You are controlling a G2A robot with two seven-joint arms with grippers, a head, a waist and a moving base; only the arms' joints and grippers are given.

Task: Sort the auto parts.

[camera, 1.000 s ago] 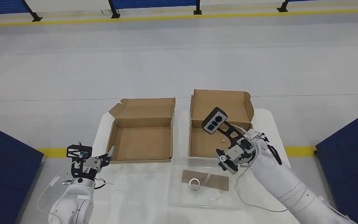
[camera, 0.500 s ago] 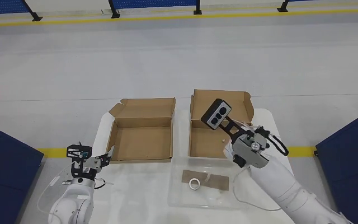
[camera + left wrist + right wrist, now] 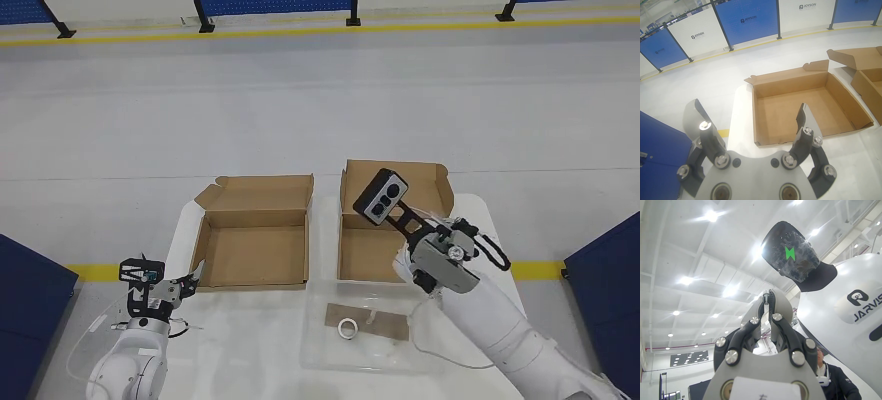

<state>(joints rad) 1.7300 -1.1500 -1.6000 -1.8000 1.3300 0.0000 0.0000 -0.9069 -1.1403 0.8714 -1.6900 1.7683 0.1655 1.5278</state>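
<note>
1. Presently the right hand (image 3: 767, 302) is pinched almost shut on a small threaded part (image 3: 766, 297), which sits between the pads near their tips.
2. That hand is raised over the near right corner of the right box (image 3: 360, 255). Its wrist is turned so the fingers point up toward the ceiling lamps (image 3: 710, 216). I judge this presents the part to the overhead camera, so the proper box can be chosen.
3. At the desk's left edge, just short of the left box (image 3: 250, 255), hangs the left hand (image 3: 749, 106). It is spread wide and holds nothing, and is likely parked there to keep the boxes free.
4. Both boxes sit side by side with their lids folded back, so a part can be dropped in from above.
5. Nearer the robot, a ring (image 3: 347, 327) lies on a cardboard strip (image 3: 385, 325) inside what looks like a clear tray (image 3: 320, 355). It is probably waiting its turn.
6. Underneath is a white desk (image 3: 240, 330). Around it are a pale floor (image 3: 300, 100), a yellow line (image 3: 300, 32) and blue-and-white partition panels (image 3: 745, 22).
</note>
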